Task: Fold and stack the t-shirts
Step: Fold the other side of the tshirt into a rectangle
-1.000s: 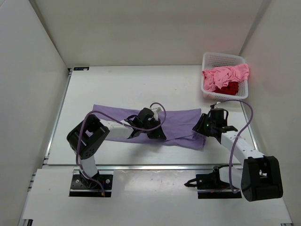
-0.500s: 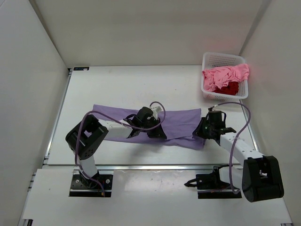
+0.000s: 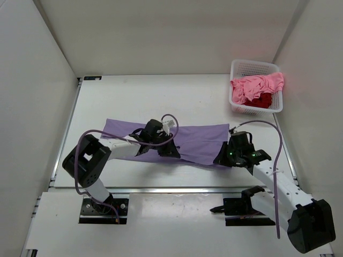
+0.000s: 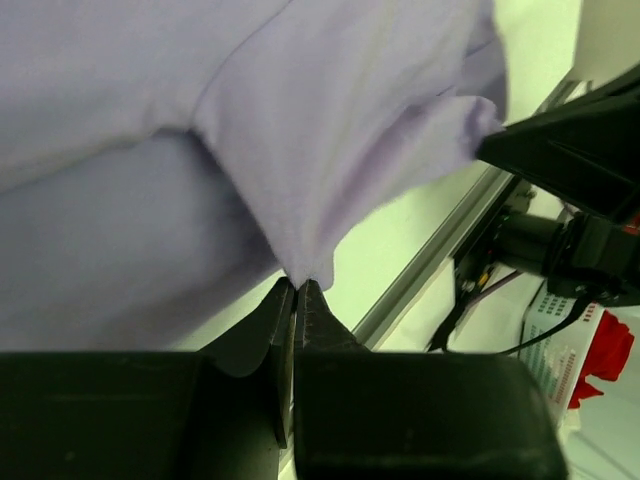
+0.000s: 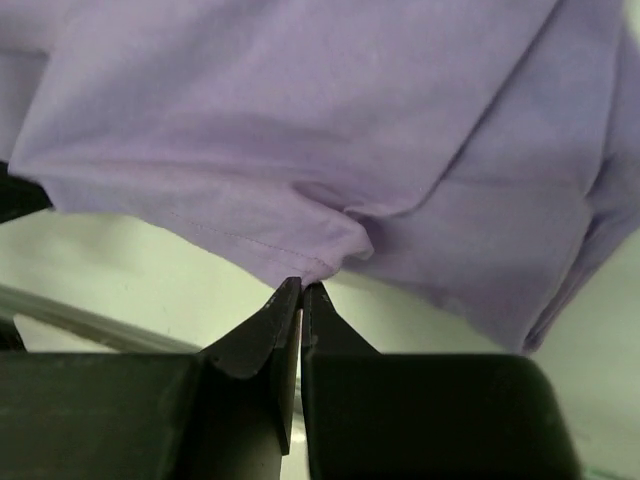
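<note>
Top view: lavender t-shirt (image 3: 198, 140) lies spread wide across the middle of a white tabletop (image 3: 134, 96), w/ both arms reaching onto its near edge. Left fingers (image 4: 283, 318) are pressed together, pinching a fold of that edge abt mid-shirt; the fabric draws to a point at the tips. Right fingers (image 5: 285, 312) are also pressed together, pinching the stitched hem at the shirt's near right corner, cloth bunched at the tips. At far right, a white lattice basket (image 3: 254, 65) holds the pink t-shirt (image 3: 257, 84), crumpled, over the dark red t-shirt (image 3: 262, 100). Basket sits close to the lavender shirt.
</note>
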Controlling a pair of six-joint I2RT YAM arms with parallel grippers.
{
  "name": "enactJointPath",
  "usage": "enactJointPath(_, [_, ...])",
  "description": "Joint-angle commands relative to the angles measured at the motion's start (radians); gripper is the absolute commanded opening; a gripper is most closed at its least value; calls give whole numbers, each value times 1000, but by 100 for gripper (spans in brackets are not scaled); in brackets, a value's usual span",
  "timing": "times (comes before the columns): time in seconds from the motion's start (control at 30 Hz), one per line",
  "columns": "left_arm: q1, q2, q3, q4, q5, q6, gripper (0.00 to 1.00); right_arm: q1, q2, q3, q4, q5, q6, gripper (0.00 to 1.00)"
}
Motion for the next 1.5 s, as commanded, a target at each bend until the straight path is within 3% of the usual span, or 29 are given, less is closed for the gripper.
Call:
enactJointPath(0.0, [12, -37, -37, -57, 63, 49, 5, 21, -33, 10, -95, -22, 33, 0])
enactJointPath(0.07, [20, -37, -54, -62, 72, 63, 11, 5, -59, 21, -126, -32, 23, 2])
enactJointPath(0.1, [20, -31, -46, -60, 73, 75, 17, 5, -65, 38, -148, -34, 21, 8])
enactJointPath(0.17, [31, -25, -46, -112, 81, 91, 35, -21, -77, 56, -168, -23, -20, 24])
enactJointPath(0.23, [47, -26, -32, -138, 80, 121, 66, -83, -79, 73, -151, -12, -50, 30])
enactJointPath(0.3, [54, -48, -21, -169, 69, 138, 70, -157, -62, 64, -30, -58, -74, 29])
enactJointPath(0.43, [45, -68, 2, -145, 35, 132, 53, -321, 39, 43, 246, -115, -45, 19])
enactJointPath(0.57, [63, -71, 2, -82, -14, 92, 48, -360, 172, 52, 459, -57, -53, 19])
enactJointPath(0.7, [98, -95, -37, -31, -92, 86, 45, -395, 313, 99, 544, -62, -50, 22])
enactJointPath(0.93, [130, -95, -93, -13, -97, 94, 43, -435, 415, 135, 631, -68, -51, 25])
enactJointPath(1.07, [139, -89, -109, 14, -91, 92, 43, -429, 472, 155, 631, -134, -62, 23])
enactJointPath(1.47, [153, -56, -133, 41, -79, 72, 41, -380, 538, 175, 596, -111, -59, 25])
